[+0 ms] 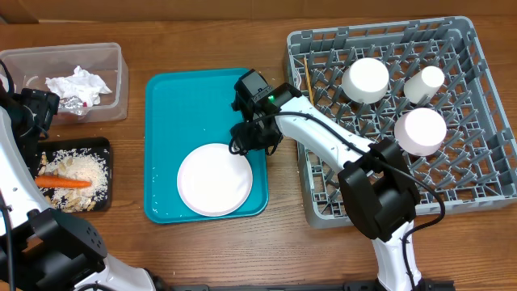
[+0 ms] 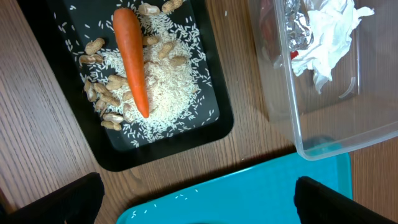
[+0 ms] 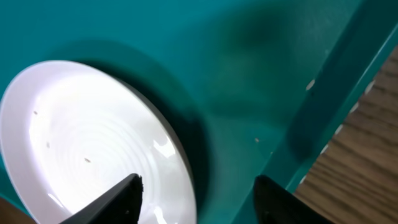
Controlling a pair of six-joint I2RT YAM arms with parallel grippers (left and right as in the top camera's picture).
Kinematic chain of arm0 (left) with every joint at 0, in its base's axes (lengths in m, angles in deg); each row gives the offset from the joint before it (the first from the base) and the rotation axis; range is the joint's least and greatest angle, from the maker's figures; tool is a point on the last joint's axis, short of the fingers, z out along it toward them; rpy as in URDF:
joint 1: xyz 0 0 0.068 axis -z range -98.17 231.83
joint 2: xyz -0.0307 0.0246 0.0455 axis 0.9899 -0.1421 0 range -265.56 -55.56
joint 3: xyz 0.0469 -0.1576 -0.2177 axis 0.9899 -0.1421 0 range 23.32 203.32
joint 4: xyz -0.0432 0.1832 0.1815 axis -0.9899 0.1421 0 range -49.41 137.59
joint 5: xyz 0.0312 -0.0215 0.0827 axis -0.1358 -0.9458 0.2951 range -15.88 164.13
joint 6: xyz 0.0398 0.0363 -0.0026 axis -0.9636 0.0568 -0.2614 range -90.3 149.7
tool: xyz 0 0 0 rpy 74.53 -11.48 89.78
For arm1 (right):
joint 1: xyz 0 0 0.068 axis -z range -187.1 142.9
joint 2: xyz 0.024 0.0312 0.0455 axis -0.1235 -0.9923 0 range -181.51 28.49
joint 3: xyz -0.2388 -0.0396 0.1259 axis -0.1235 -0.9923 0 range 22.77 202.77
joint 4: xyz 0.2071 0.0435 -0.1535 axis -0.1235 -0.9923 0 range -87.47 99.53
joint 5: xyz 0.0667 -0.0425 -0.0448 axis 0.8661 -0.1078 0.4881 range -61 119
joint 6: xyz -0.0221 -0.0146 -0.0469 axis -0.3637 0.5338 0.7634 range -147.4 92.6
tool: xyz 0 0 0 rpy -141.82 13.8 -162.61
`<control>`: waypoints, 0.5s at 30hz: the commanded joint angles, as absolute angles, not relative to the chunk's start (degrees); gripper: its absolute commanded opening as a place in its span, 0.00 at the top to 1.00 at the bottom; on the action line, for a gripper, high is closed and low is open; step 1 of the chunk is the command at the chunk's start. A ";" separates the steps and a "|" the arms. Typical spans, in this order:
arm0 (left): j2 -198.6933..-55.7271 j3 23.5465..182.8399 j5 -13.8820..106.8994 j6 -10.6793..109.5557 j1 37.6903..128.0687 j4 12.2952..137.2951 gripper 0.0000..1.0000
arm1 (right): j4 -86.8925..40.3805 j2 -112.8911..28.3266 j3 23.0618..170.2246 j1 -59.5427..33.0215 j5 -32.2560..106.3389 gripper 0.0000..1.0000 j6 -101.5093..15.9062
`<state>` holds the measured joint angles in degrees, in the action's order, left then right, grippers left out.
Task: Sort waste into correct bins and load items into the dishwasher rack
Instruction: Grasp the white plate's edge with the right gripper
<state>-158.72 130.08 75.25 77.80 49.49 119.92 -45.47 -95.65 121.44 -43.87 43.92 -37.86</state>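
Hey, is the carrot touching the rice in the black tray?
Touching. The left wrist view shows the carrot lying directly on the rice pile in the black tray.

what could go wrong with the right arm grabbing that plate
The plate lies flat on the teal tray, with the right jaws straddling its thin rim: they may slip off, or shove it rather than lift it. A few specks on the plate could ride into the rack.

The bare stretch of teal tray (image 1: 174, 113) beyond the plate (image 1: 214, 179) leaves open room; the right arm (image 1: 323, 136) reaches from rack (image 1: 477, 174) to tray, blocking the plate's right side.
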 commanded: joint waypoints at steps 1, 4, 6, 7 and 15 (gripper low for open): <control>-158.67 130.08 76.04 78.56 49.60 120.03 0.00 | -45.21 -95.80 120.70 -44.00 45.88 0.46 -38.17; -158.67 130.08 76.04 78.58 49.60 120.03 0.00 | -44.80 -95.84 119.04 -44.42 45.84 0.46 -38.12; -158.67 130.08 76.04 78.58 49.60 120.03 0.00 | -43.88 -95.84 117.42 -44.83 45.86 0.46 -38.15; -158.67 130.08 76.02 78.56 49.60 120.03 0.00 | -43.46 -95.84 116.72 -45.05 45.84 0.46 -38.15; -158.67 130.08 76.04 78.56 49.60 120.03 0.00 | -40.84 -95.84 113.29 -46.84 45.84 0.52 -39.76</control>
<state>-158.72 130.08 75.25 77.80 49.49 119.92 -41.82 -95.67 114.49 -46.10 45.34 -38.41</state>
